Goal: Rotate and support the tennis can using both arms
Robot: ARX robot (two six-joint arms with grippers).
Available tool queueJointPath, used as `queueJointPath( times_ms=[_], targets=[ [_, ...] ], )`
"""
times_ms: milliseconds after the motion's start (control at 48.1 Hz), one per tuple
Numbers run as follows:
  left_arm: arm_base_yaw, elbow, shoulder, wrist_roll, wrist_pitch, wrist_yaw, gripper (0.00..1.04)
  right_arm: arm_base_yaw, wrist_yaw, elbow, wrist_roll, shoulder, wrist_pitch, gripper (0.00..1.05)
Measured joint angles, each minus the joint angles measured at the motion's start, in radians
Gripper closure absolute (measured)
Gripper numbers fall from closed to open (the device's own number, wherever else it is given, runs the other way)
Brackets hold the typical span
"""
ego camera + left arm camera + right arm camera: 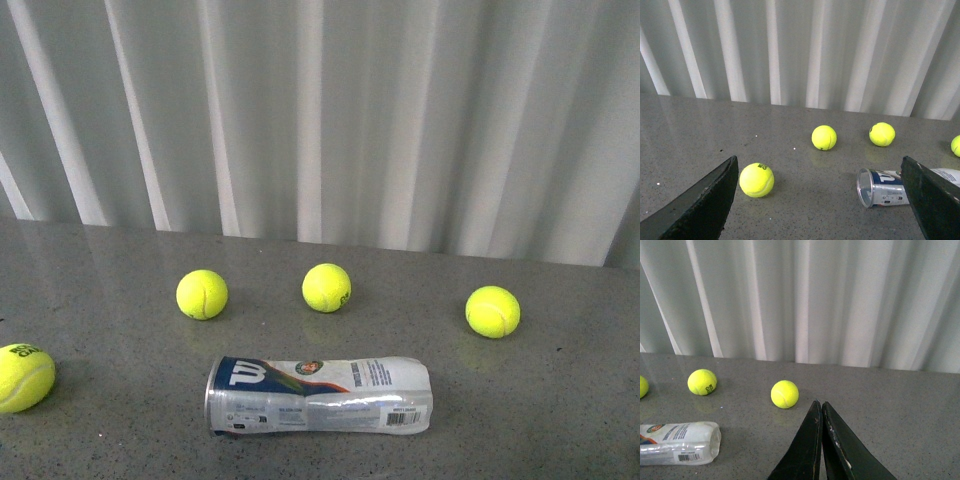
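Observation:
The tennis can (318,394) lies on its side on the grey table, empty, its open metal rim to the left and its blue W label up. No arm shows in the front view. In the left wrist view the can (885,188) shows rim-first beside one black finger (932,197); my left gripper (820,172) is open and empty, well apart from it. In the right wrist view the can's closed end (682,442) lies off to the side; my right gripper (820,404) is shut and empty, its fingers pressed together.
Several yellow-green tennis balls lie loose: one at the far left (22,377), three in a row behind the can (202,294) (327,287) (492,311). A white pleated curtain (320,110) closes off the table's back edge.

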Motion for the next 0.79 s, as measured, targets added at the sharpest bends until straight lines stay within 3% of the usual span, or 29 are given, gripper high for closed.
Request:
queueJointPath(
  times_ms=[790],
  targets=[
    [0.000,0.000,0.000,0.000,0.000,0.000,0.07,0.000,0.000,0.000,0.000,-0.286,-0.279,1.01]
  ],
)
